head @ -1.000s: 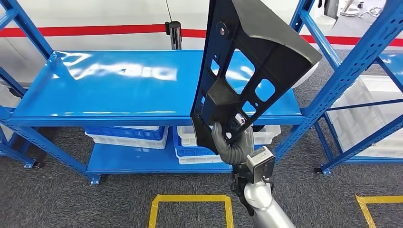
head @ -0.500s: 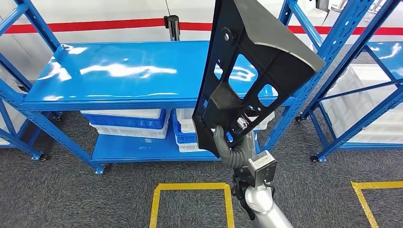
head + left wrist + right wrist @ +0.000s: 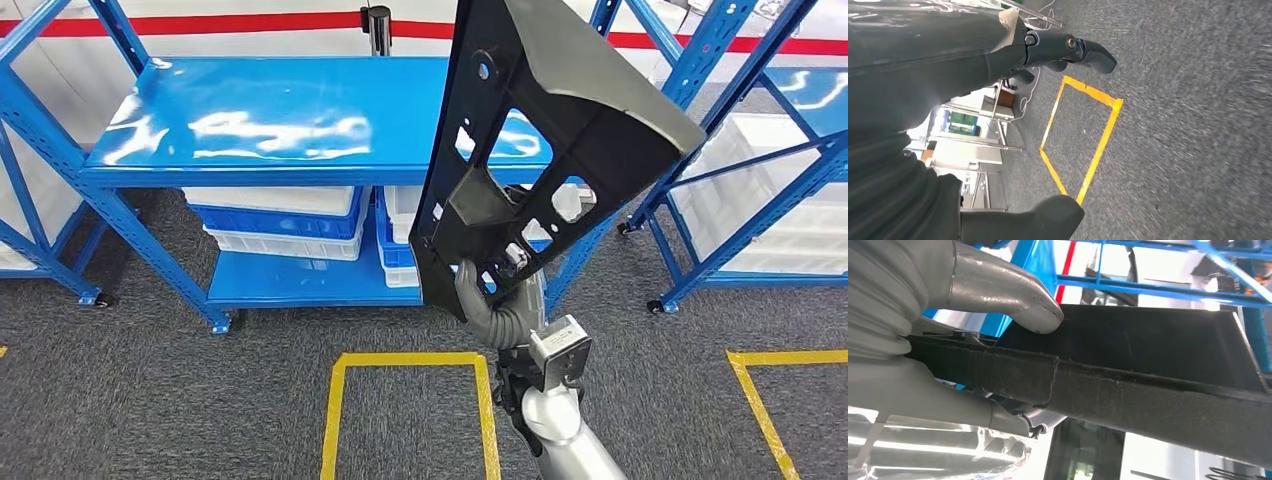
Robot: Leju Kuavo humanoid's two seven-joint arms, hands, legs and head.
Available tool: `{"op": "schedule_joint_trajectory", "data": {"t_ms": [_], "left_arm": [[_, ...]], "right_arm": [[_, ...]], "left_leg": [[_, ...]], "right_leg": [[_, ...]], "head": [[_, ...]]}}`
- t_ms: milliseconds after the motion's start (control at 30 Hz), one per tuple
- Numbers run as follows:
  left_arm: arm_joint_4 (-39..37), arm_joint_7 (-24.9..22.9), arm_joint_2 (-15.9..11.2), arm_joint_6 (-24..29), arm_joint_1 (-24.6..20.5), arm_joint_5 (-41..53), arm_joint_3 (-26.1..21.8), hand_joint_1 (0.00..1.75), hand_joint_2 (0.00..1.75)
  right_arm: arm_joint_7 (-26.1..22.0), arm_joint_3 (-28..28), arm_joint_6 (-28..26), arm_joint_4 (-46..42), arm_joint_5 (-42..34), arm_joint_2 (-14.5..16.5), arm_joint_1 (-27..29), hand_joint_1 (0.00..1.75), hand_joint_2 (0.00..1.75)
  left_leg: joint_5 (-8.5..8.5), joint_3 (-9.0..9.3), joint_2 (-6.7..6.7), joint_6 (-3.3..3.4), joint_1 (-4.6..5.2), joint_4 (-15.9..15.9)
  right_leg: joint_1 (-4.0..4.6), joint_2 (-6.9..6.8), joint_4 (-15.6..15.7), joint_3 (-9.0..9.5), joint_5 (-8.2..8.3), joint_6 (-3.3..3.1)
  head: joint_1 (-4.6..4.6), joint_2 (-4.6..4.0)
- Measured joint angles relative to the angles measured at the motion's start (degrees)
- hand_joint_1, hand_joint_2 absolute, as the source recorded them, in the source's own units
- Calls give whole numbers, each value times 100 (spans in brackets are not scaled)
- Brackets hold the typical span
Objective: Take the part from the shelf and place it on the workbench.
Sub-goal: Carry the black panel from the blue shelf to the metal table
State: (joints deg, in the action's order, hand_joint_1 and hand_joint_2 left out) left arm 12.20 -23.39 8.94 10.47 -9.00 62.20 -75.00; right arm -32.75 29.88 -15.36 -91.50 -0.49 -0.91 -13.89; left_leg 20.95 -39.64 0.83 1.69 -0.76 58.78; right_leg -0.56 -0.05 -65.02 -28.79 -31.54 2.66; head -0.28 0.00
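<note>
Since a second ago the whole head view has shifted: the shelf (image 3: 270,120) now sits higher in the picture while the part stays just as upright in the same grip, so it is the camera that moved, not the things. The right hand (image 3: 497,305) has its fingers wrapped around the lower edge of the part (image 3: 540,150), a large black plastic panel with cut-out windows and a flared top, held up on end in front of the shelf and off every surface. In the right wrist view the thumb (image 3: 1013,302) presses on the panel's flat face while the panel's thick edge runs between thumb and palm. The left hand (image 3: 948,125) holds nothing; its dark fingers (image 3: 1073,47) and thumb are apart above grey carpet (image 3: 1188,125). Below the shelf's top board, white and blue bins (image 3: 285,225) stand on the lower board. On the carpet in front of the shelf lies a square of yellow tape (image 3: 405,410), and a second blue rack (image 3: 740,180) stands to the right of the shelf.
</note>
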Motion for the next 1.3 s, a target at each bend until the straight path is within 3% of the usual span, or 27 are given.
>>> {"op": "schedule_joint_trajectory", "data": {"t_ms": [67, 100, 167, 200, 233, 300, 333, 367, 400, 433, 467, 533, 600, 633, 700, 767, 833, 867, 900, 933, 1000, 1033, 1100, 1200, 1233, 1300], "left_arm": [[0, 1, 4, 3, -6, -11, -1, 0, 175], [0, 1, 4, 5, -4, -14, -2, 0, 175], [0, 4, -2, 15, 10, -10, -2, 0, 175], [0, 2, -4, 21, 18, -7, -3, 0, 175], [0, -5, -5, 27, 27, -3, -4, 0, 175], [0, -19, -5, 40, 35, 3, -6, 0, 175], [0, -21, -8, 46, 38, 5, -5, 0, 175], [0, -19, -11, 51, 39, 8, -5, 0, 175], [0, -16, -16, 53, 38, 10, -4, 0, 175], [0, -15, -21, 54, 38, 12, -4, 0, 175], [0, -16, -25, 55, 35, 14, -4, 0, 175], [0, -13, -32, 55, 24, 14, -4, 0, 175], [0, -4, -38, 61, 12, 13, -3, 0, 175], [0, 1, -40, 69, 12, 13, -2, 0, 175], [0, 1, -38, 86, 17, 12, -2, 0, 175], [0, 1, -34, 96, 20, 12, -3, 0, 175], [0, 1, -36, 100, 22, 12, -3, 0, 175], [0, 2, -37, 102, 25, 12, -2, 0, 175], [0, 1, -37, 102, 28, 12, -2, 0, 175], [0, 1, -36, 103, 31, 12, -3, 0, 175], [0, 1, -32, 103, 31, 14, -2, 0, 175], [0, 1, -31, 102, 30, 16, -2, 0, 175], [0, 1, -29, 105, 34, 21, -2, 0, 175], [0, 0, -26, 196, 46, 45, -2, 0, 175], [0, 0, -22, 238, 46, 60, -1, 0, 175], [0, 1, -16, 282, 45, 106, 2, 0, 175]], "right_arm": [[-21, 8, 49, 10, 11, 43, -70, 175, 175], [-27, 11, 70, 19, 19, 59, -92, 175, 175], [-32, 15, 95, 52, 29, 84, -110, 175, 175], [-32, 16, 102, 70, 32, 102, -116, 175, 175], [-33, 17, 105, 86, 38, 123, -122, 175, 175], [-37, 24, 113, 110, 74, 166, -131, 175, 175], [-40, 28, 117, 122, 107, 178, -129, 175, 175], [-41, 34, 123, 135, 145, 184, -124, 175, 175], [-41, 40, 129, 149, 181, 187, -113, 175, 175], [-41, 47, 135, 159, 210, 188, -102, 175, 175], [-41, 54, 144, 166, 231, 190, -94, 175, 175], [-43, 61, 159, 169, 253, 196, -90, 175, 175], [-45, 64, 172, 170, 264, 202, -95, 175, 175], [-46, 67, 178, 172, 267, 205, -96, 175, 175], [-47, 76, 188, 176, 271, 209, -96, 175, 175], [-47, 87, 190, 186, 272, 202, -86, 175, 175], [-47, 98, 188, 201, 272, 185, -62, 175, 175], [-47, 102, 188, 211, 272, 177, -51, 175, 175], [-47, 105, 188, 219, 272, 171, -43, 175, 175], [-47, 107, 188, 225, 272, 168, -40, 175, 175], [-47, 110, 187, 230, 273, 168, -41, 175, 175], [-48, 113, 187, 230, 276, 168, -41, 175, 175], [-51, 115, 186, 230, 291, 165, -39, 175, 175], [-62, 114, 198, 230, 335, 169, -34, 175, 175], [-67, 113, 205, 230, 348, 172, -28, 175, 175], [-80, 110, 212, 230, 363, 175, 5, 175, 175]], "left_leg": [[-160, -71, 1, -65, 17, -17], [-237, -84, 1, -98, 20, -44], [-292, -114, -9, -154, -3, -71], [-132, -151, -21, -180, -19, 11], [142, -200, -34, -204, -33, 194], [786, -320, -61, -259, -47, 866], [918, -363, -69, -291, -53, 1220], [899, -369, -73, -319, -63, 1489], [754, -299, -68, -341, -79, 1580], [586, -114, -45, -355, -97, 1458], [490, 160, 21, -360, -111, 1144], [533, 687, 176, -332, -89, 414], [682, 856, 209, -246, -47, 61], [698, 846, 172, -184, -49, 3], [662, 808, 110, -58, -66, -68], [583, 740, 51, 36, -76, -89], [519, 656, -31, 64, -64, -85], [490, 620, -77, 59, -59, -83], [463, 593, -126, 47, -56, -81], [441, 576, -175, 32, -54, -80], [404, 555, -270, -13, -42, -72], [389, 545, -309, -40, -30, -68], [352, 514, -370, -106, -16, -67], [378, 436, -373, -200, -51, 5], [496, 359, -316, -221, -58, 168], [872, 90, -188, -257, -64, 784]], "right_leg": [[58, 14, 753, 472, -162, -93], [89, 18, 912, 527, -201, -129], [50, 8, 935, 431, -121, -215], [23, -3, 935, 375, -56, -287], [-8, -14, 940, 309, 17, -351], [-7, -38, 932, 157, 159, -429], [-3, -53, 926, 93, 222, -426], [-1, -74, 918, 25, 280, -414], [-3, -97, 903, -38, 328, -396], [-8, -123, 882, -96, 367, -371], [-9, -152, 854, -149, 393, -347], [19, -219, 798, -221, 423, -300], [59, -303, 773, -267, 454, -245], [73, -346, 770, -282, 472, -211], [74, -298, 637, -380, 395, -162], [55, -139, 83, -632, 74, -178], [38, -58, -686, -939, -270, -198], [31, -49, -899, -1008, -340, -181], [26, -42, -866, -952, -309, -146], [19, -25, -614, -789, -204, -107], [3, 114, 235, -311, 67, -58], [2, 183, 551, -151, 154, -66], [24, 247, 794, -43, 212, -118], [-12, 138, 803, -44, 292, -243], [-37, 97, 817, -50, 316, -294], [-30, 17, 823, -71, 340, -365]], "head": [[-2, 0], [-2, 0], [-9, 0], [-16, 0], [-27, 0], [-43, 0], [-46, 0], [-44, 0], [-46, 0], [-46, 0], [-47, 0], [-48, 0], [-49, 0], [-42, 0], [-32, 0], [-17, 0], [-9, 0], [-8, 0], [-6, 0], [-6, 0], [-4, 0], [-6, 0], [-11, 0], [-19, 0], [-34, 0], [-56, 0]]}}
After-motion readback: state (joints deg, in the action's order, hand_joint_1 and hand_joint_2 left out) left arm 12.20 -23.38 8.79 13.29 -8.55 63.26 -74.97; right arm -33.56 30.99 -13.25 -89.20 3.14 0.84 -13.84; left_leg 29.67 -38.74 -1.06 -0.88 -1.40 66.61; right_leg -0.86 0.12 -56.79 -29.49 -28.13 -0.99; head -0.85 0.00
